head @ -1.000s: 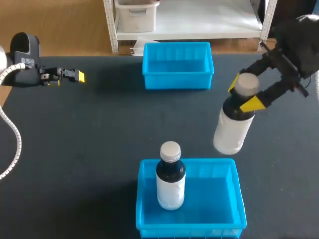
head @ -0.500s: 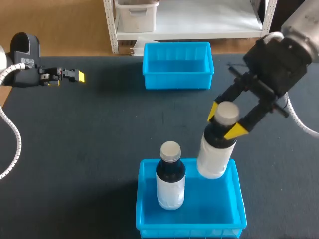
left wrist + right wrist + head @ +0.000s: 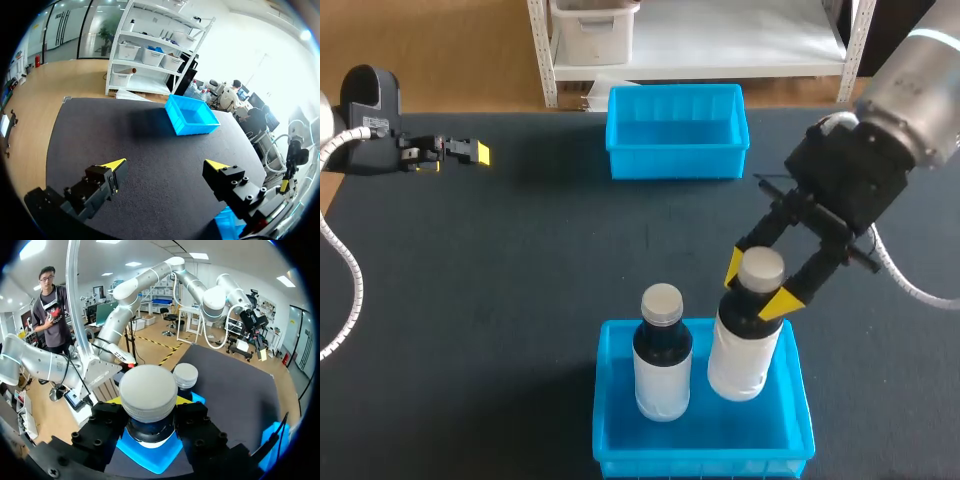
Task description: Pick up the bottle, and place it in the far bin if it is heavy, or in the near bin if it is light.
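My right gripper (image 3: 760,285) is shut on the neck of a white bottle (image 3: 744,348) with a grey cap, holding it upright over the near blue bin (image 3: 798,400), its base inside the bin's right half. In the right wrist view the grey cap (image 3: 147,392) sits between the fingers. A second bottle (image 3: 662,355) (image 3: 185,377), dark-necked with a grey cap, stands upright in the bin's left half. The far blue bin (image 3: 677,145) (image 3: 192,116) holds nothing. My left gripper (image 3: 468,152) (image 3: 165,172) is open over the table at the far left.
Dark table surface (image 3: 520,260) lies between the two bins and around them. The far edge of the table runs just behind the far bin.
My right arm has carried the held bottle from the right side of the table toward me and leftward, lowering it into the near bin beside the standing bottle. The left arm has not moved.
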Controlling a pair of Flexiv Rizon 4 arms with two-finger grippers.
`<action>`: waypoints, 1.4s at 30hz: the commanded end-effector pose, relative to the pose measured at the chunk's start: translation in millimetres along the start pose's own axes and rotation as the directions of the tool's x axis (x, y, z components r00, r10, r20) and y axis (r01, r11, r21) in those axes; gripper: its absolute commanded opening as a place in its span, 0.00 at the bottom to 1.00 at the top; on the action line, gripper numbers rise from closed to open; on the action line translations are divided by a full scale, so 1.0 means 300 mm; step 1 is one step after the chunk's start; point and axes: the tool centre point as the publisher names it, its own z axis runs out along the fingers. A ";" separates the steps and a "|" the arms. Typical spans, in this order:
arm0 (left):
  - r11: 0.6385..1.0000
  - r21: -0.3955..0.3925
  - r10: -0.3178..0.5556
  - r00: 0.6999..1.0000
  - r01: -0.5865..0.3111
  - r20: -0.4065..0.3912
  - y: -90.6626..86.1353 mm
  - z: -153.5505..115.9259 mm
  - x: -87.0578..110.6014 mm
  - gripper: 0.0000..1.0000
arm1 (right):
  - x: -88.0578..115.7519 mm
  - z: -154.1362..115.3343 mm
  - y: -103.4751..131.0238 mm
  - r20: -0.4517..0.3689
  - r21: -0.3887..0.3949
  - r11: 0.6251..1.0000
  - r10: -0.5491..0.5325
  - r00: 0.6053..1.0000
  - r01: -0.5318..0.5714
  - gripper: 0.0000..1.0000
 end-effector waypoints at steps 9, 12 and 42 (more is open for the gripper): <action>1.000 0.000 0.000 1.000 0.000 0.000 0.000 0.000 0.000 1.00 | 0.094 0.064 -0.005 -0.020 -0.030 1.000 -0.001 1.000 0.000 0.00; 1.000 0.000 0.000 1.000 0.000 0.000 0.000 0.000 0.000 1.00 | 0.113 0.076 -0.008 -0.029 -0.031 1.000 -0.003 1.000 0.002 0.00; 1.000 0.000 0.000 1.000 0.000 0.000 0.000 0.000 0.000 1.00 | 0.293 -0.073 -0.011 -0.124 0.022 0.991 0.133 0.983 -0.132 1.00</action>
